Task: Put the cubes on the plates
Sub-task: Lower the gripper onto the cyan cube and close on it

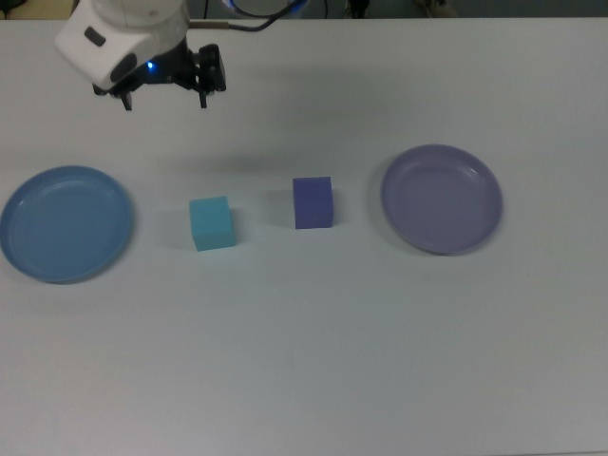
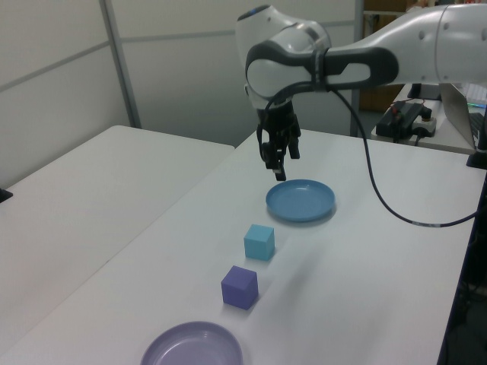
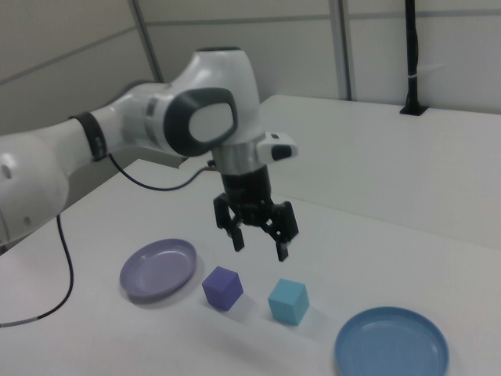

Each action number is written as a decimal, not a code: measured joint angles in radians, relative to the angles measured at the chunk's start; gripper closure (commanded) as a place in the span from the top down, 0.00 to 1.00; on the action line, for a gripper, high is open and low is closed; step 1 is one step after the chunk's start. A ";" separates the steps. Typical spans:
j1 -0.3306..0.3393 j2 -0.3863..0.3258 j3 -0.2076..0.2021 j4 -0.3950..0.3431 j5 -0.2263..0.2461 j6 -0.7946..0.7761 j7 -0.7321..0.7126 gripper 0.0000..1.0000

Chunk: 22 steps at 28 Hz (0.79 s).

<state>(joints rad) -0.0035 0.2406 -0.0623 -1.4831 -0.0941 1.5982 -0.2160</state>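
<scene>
Two cubes sit on the white desk (image 1: 313, 342) between two plates, all four lying roughly in one row. In the top view the turquoise cube (image 1: 211, 223) is left of the blue-violet cube (image 1: 313, 202); they stand near each other but apart, neither touching a plate. The blue plate (image 1: 65, 224) lies at the top view's left, beyond the turquoise cube, and the lavender plate (image 1: 442, 199) lies at the top view's right, beyond the blue-violet cube. Both plates hold nothing. In the left view the same row runs away from the camera: lavender plate (image 2: 192, 348) nearest, then blue-violet cube (image 2: 240, 287), turquoise cube (image 2: 259, 242), and blue plate (image 2: 300, 200) farthest. The right view shows the lavender plate (image 3: 158, 269) on its left, the blue-violet cube (image 3: 222, 287) and turquoise cube (image 3: 288, 301) in the middle, and the blue plate (image 3: 391, 346) at its lower right. The gripper (image 3: 261, 246) hangs in the air above the desk with its fingers (image 3: 282, 249) spread wide and pointing down, holding nothing. In the top view the gripper (image 1: 163, 100) is toward the far edge of the desk, above and left of the turquoise cube; in the left view the gripper (image 2: 279, 163) appears just above the far rim of the blue plate. Behind it the white arm (image 2: 365, 53) reaches in from the left view's right, with a black cable (image 2: 380, 182) looping down from it.
</scene>
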 measured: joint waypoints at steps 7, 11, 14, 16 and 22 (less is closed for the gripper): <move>-0.007 0.063 0.001 -0.021 0.001 0.140 0.000 1.00; -0.004 0.094 0.006 -0.062 0.002 0.220 0.006 1.00; 0.007 0.114 0.009 -0.111 0.003 0.297 0.033 1.00; 0.018 0.121 0.010 -0.144 0.003 0.334 0.050 1.00; 0.075 0.124 0.012 -0.234 0.003 0.413 0.106 1.00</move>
<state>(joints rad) 0.0711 0.3642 -0.0503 -1.7174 -0.0915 2.0116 -0.1098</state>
